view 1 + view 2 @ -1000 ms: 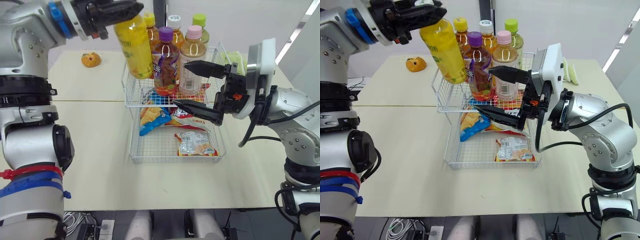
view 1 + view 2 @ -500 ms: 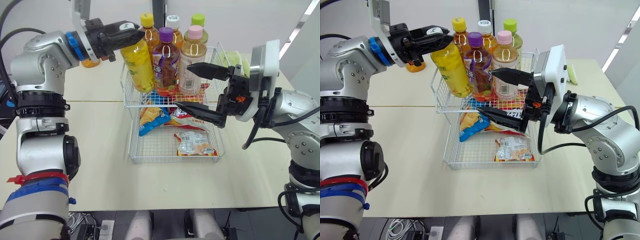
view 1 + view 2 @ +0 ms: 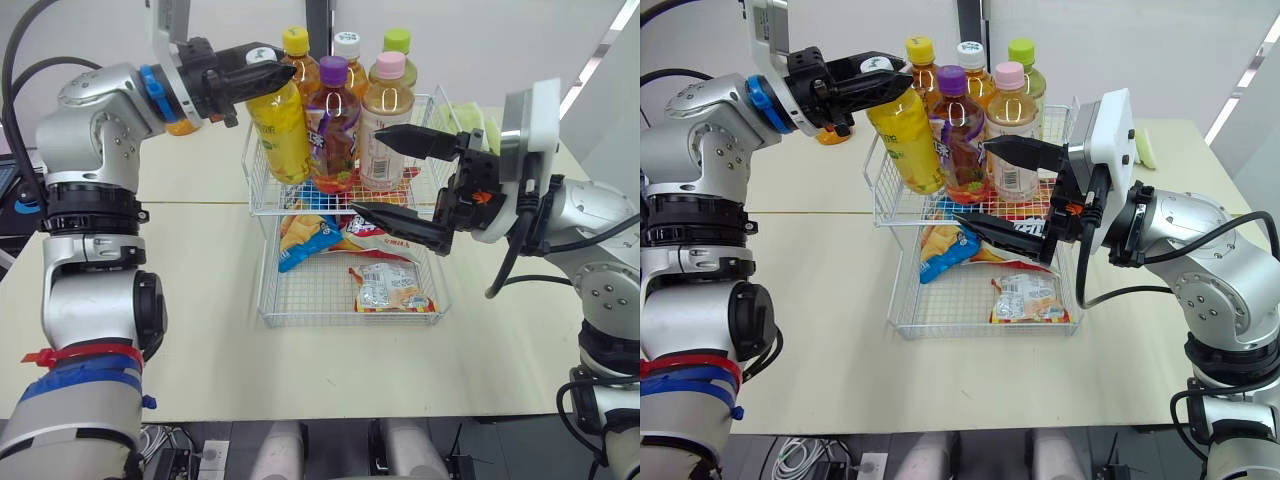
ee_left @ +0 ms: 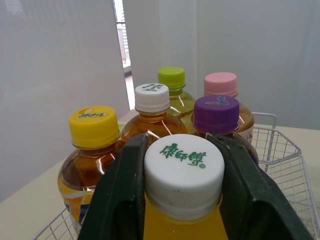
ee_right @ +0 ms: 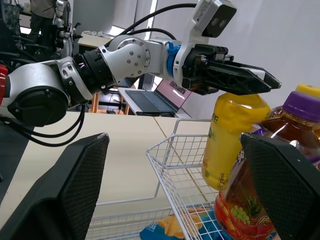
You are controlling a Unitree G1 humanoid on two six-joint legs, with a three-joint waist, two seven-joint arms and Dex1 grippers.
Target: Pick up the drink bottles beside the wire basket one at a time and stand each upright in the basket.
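Six drink bottles counted: five bottles (image 3: 334,130) stand upright in the upper wire basket (image 3: 253,190), and one yellow bottle (image 3: 277,135), slightly tilted, has its lower part inside the basket's near-left corner. The left gripper (image 3: 262,68) pinches this bottle's white cap, its arm reaching level from the left. The right gripper (image 3: 364,168) is held at the basket's front right, fingers spread wide and touching nothing.

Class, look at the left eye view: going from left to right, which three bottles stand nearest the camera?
yellow drink bottle, gripped at its white cap by the left claw → purple-capped bottle → pink-capped bottle
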